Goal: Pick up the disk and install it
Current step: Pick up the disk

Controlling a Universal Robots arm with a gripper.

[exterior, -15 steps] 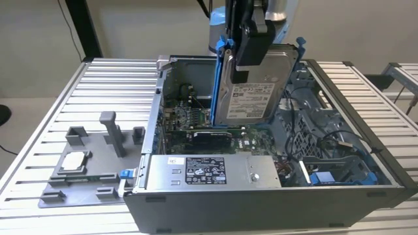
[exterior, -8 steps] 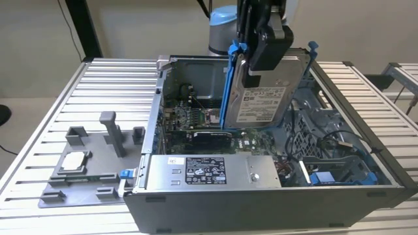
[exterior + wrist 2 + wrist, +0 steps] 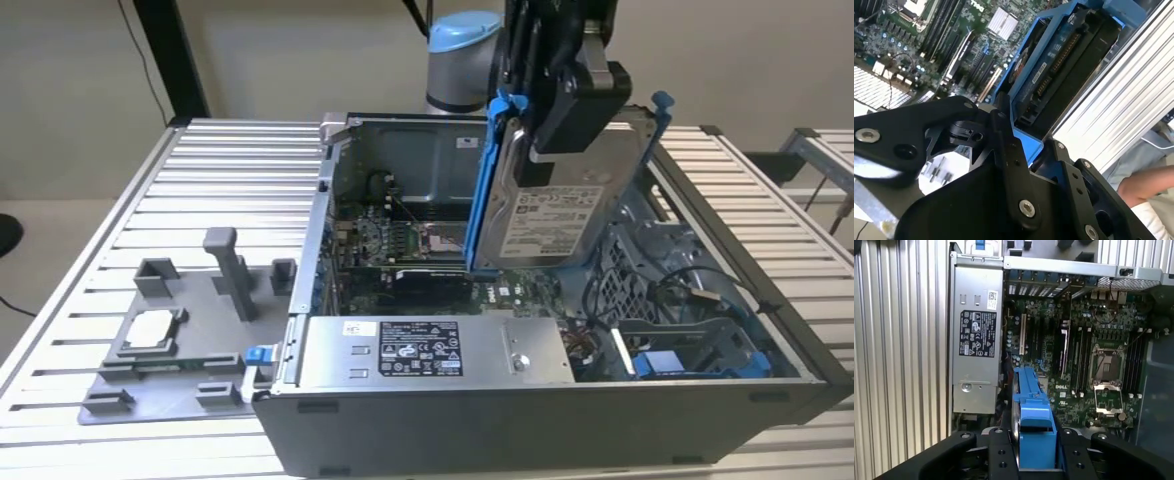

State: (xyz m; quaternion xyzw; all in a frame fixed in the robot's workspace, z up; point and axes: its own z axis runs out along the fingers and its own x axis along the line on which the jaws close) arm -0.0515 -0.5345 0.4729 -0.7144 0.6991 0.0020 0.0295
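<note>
The black two-finger gripper (image 3: 571, 118) is clamped on the upper edge of the disk (image 3: 550, 215), a flat silver hard drive with a white label in a bright blue plastic carrier. The drive hangs on edge in the air above the open grey metal computer case (image 3: 534, 425), over its green motherboard (image 3: 1079, 355), clear of the case walls. By my judgement the pickup is done. Installing remains, since the drive sits in no bay yet.
</note>
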